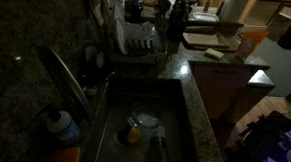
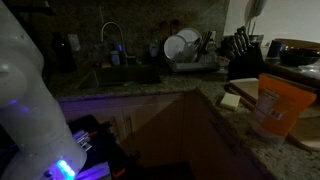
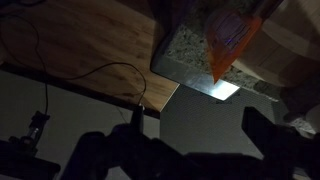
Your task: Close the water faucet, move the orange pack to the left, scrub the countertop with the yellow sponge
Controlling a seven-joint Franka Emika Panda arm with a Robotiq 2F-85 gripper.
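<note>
One pack (image 3: 235,35) lies at 1 o'clock of the wide-open gripper (image 3: 187,138), near the countertop (image 3: 185,55) corner edge, bare stone at its 9 o'clock.

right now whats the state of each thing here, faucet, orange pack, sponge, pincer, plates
shiny grey metal water faucet: spout over the sink, flow too dark to tell
dull orange-tan soft pack: standing on the dark speckled stone countertop, untouched
pale yellow rectangular sponge: lying flat on the countertop, not held
robot's pincer: open, empty
white plates in the dish rack: standing on edge
</note>
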